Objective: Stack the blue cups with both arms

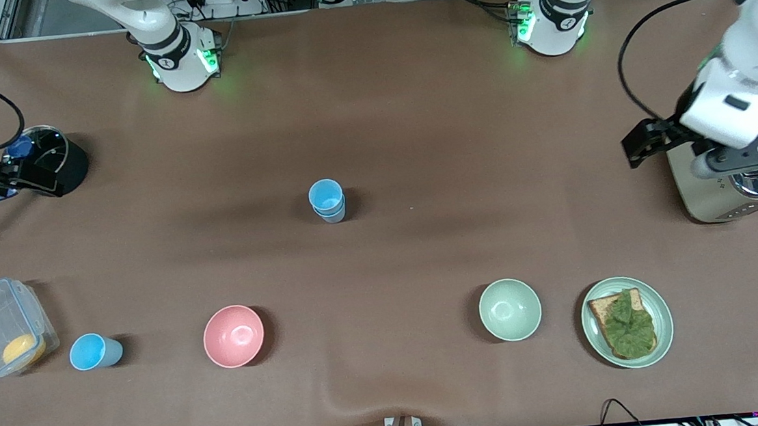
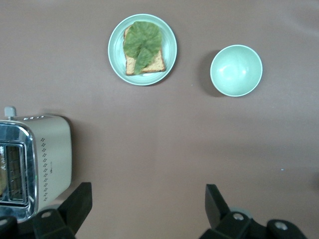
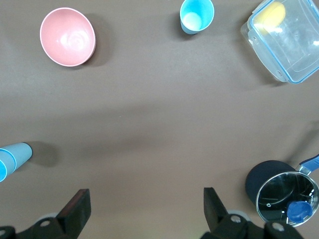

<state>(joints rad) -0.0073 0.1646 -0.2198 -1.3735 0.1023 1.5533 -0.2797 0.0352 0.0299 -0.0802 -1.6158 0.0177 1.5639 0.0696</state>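
Two blue cups stand nested in a stack at the middle of the table; the stack also shows at the edge of the right wrist view. A single blue cup stands upright near the front camera, between a clear box and the pink bowl; it also shows in the right wrist view. My left gripper is open and empty, up over the table beside the toaster. My right gripper is open and empty, up beside the black pot.
A pink bowl, a pale green bowl and a plate with toast and lettuce stand in a row near the front camera. A clear box, a lidded black pot and a toaster stand at the table's ends.
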